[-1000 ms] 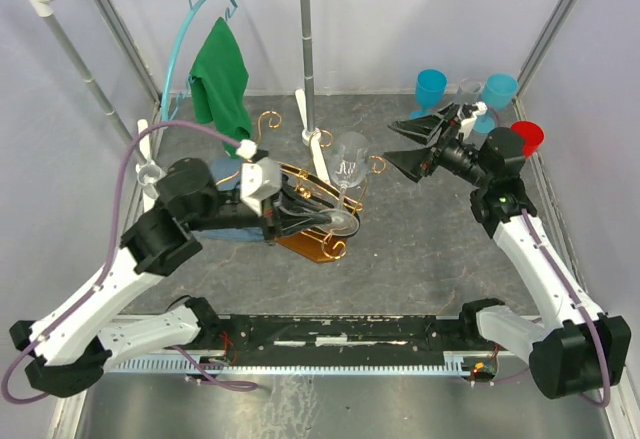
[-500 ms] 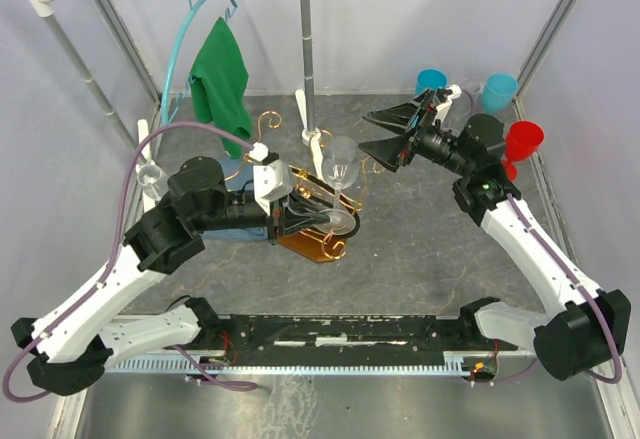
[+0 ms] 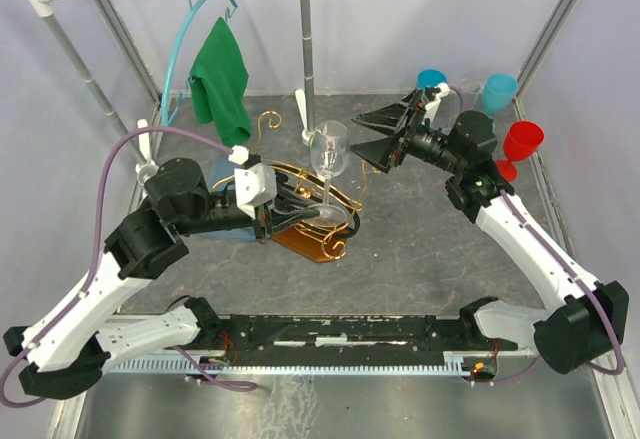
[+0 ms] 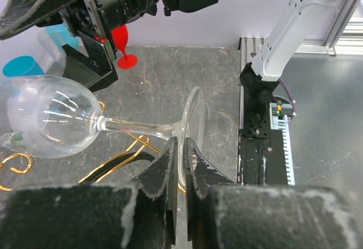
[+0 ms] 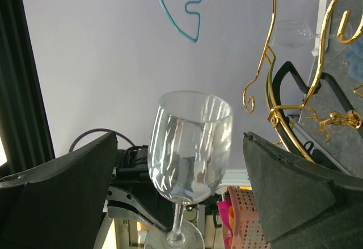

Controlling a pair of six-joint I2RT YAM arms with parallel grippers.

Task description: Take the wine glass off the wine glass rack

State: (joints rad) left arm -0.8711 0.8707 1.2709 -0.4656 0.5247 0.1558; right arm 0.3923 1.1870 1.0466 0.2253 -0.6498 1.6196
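Note:
A clear wine glass (image 3: 329,149) stands upright above the gold wire rack (image 3: 310,214) on its brown wooden base. My left gripper (image 3: 300,211) is shut on the glass's foot; the left wrist view shows the foot rim (image 4: 190,121) pinched between the black fingers (image 4: 164,167). My right gripper (image 3: 377,134) is open, just right of the glass bowl and apart from it. In the right wrist view the bowl (image 5: 190,147) sits between the wide open fingers (image 5: 62,186), with the rack's gold scrolls (image 5: 272,50) on the right.
A white-and-grey clothes rail (image 3: 305,49) with a green cloth (image 3: 222,79) and a blue hanger (image 3: 190,29) stands at the back. Blue cups (image 3: 497,89) and a red goblet (image 3: 520,144) stand at the back right. A small clear glass (image 3: 148,171) sits at the left.
My left gripper has barely moved, still holding the glass upright over the rack. My right gripper has swung left, close to the bowl.

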